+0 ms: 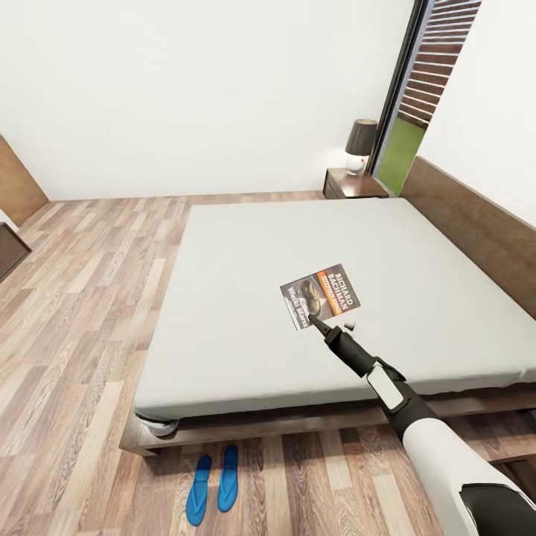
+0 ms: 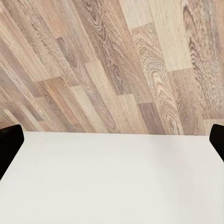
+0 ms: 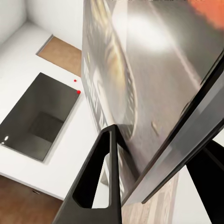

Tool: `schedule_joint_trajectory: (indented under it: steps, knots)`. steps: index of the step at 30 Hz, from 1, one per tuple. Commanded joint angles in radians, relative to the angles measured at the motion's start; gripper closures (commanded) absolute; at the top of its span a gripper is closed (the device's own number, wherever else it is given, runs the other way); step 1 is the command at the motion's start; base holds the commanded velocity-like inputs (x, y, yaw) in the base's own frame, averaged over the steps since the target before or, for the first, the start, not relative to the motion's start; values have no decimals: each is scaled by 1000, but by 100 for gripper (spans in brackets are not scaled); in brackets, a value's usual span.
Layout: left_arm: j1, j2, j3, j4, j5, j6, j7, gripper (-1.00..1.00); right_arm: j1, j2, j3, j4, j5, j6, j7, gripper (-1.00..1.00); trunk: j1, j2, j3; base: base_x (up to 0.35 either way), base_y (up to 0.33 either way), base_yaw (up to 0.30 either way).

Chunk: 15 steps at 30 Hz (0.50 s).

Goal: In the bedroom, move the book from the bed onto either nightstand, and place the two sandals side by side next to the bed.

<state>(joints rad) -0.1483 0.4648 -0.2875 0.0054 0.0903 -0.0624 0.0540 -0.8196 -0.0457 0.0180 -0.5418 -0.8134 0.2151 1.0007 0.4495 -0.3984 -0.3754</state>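
Right tool (image 1: 321,324) clamped on the near edge of the book (image 1: 321,295), over the middle of the bed (image 1: 223,313). Left tool (image 2: 112,140) spread open above wood floor (image 2: 116,60). Two sandals (image 1: 213,487) side by side on floor by bed's foot. Nightstand (image 1: 350,184) beside headboard, bearing lamp (image 1: 360,146).

A: Clearance over the bed (image 1: 246,298)?
B: Mattress surface is open all around the book (image 1: 321,295). The headboard (image 1: 476,223) bounds its right side.
A: Nightstand (image 1: 350,184)?
B: A lamp (image 1: 359,146) occupies its top. Floor beside the sandals (image 1: 213,485) is unobstructed.
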Motion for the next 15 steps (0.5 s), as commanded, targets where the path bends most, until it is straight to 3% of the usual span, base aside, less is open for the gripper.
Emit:
schedule_joint_trajectory:
  steps: [1, 11, 15]
  knots:
    - [0, 0, -9, 1, 9, -3, 2, -100, 0, 0, 2, 0, -10, 10, 1, 100, 0, -2, -1, 0, 0, 0]
    - [0, 0, -9, 1, 9, -4, 3, -100, -1, 2, 2, 0, -10, 11, 0, 100, 0, -2, -1, 0, 0, 12]
    - [0, 0, -9, 1, 9, -4, 3, -100, -1, 3, 2, 0, -10, 11, 0, 100, 0, -2, 0, 0, 0, 116]
